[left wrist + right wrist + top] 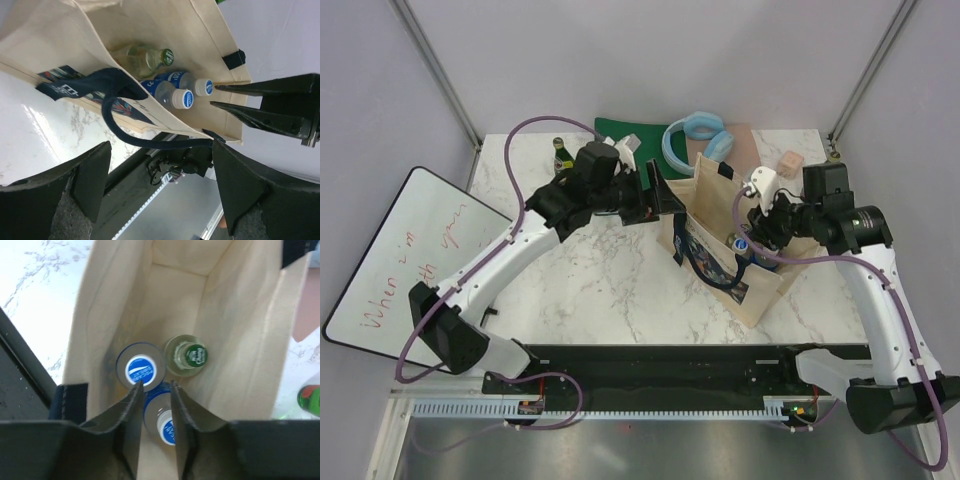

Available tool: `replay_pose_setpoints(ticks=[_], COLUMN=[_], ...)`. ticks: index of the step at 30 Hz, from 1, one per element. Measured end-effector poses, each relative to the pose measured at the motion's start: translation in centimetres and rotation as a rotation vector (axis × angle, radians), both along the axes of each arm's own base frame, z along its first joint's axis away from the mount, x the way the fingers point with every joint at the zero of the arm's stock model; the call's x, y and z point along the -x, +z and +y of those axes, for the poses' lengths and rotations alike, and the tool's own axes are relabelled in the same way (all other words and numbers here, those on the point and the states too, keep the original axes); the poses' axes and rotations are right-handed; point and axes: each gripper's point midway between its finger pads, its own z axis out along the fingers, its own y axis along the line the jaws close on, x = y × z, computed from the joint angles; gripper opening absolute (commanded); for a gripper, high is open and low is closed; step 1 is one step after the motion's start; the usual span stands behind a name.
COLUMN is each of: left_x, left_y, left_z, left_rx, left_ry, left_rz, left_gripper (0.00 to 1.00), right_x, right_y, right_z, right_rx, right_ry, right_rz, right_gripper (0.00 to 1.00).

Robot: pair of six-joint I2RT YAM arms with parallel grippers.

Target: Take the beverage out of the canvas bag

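The beige canvas bag [720, 262] stands open on the marble table, right of centre. Three bottles stand inside it: a green-capped glass one [186, 356], a blue-capped one [145, 369] and a second blue-labelled beverage [162, 415]. My right gripper [155, 385] reaches down into the bag, its fingers still closing on that second beverage. My left gripper [161, 147] hangs open at the bag's left rim [150, 30], and the dark strap [150, 142] runs across the gap between its fingers. In the top view the right gripper [760, 240] is sunk in the bag's mouth and the left gripper [665, 195] is at its edge.
A whiteboard [405, 260] leans at the left. At the back lie a green bottle [560, 150], a green cloth [620, 128], blue headphones [695, 135] and a pink block [790, 160]. A black rail [670, 365] lines the near edge.
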Motion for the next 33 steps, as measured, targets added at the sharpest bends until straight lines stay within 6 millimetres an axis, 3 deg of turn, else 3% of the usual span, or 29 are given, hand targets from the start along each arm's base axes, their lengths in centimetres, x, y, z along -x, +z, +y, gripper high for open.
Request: replay_pose_setpoints(ticks=[10, 19, 24, 28, 29, 31, 33], left_x=[3.1, 4.9, 5.5, 5.9, 5.9, 6.2, 6.4], left_y=[-1.9, -4.1, -4.5, -5.0, -5.2, -5.2, -5.0], left_z=[-5.0, -7.1, -7.4, -7.6, -7.7, -7.9, -8.0], left_rx=[-0.010, -0.066, -0.082, -0.095, -0.098, -0.094, -0.087], left_ry=[-0.095, -0.144, -0.157, -0.167, -0.171, -0.183, -0.198], left_rz=[0.099, 0.155, 0.169, 0.181, 0.183, 0.187, 0.189], left_gripper=[0.83, 0.79, 0.71, 0.49, 0.35, 0.21, 0.15], right_x=[4.5, 7.0, 7.4, 7.6, 7.5, 7.5, 7.4], right_y=[-1.6, -3.2, -3.5, -3.6, -3.6, -3.6, -3.6], right_z=[0.3, 0.5, 0.6, 0.7, 0.7, 0.7, 0.7], right_rx=[0.005, 0.020, 0.020, 0.021, 0.021, 0.021, 0.017], right_ry=[0.126, 0.228, 0.257, 0.267, 0.266, 0.266, 0.261], right_rz=[0.012, 0.021, 0.013, 0.012, 0.012, 0.012, 0.011], right_gripper=[0.27, 0.27, 0.27, 0.29, 0.30, 0.31, 0.33])
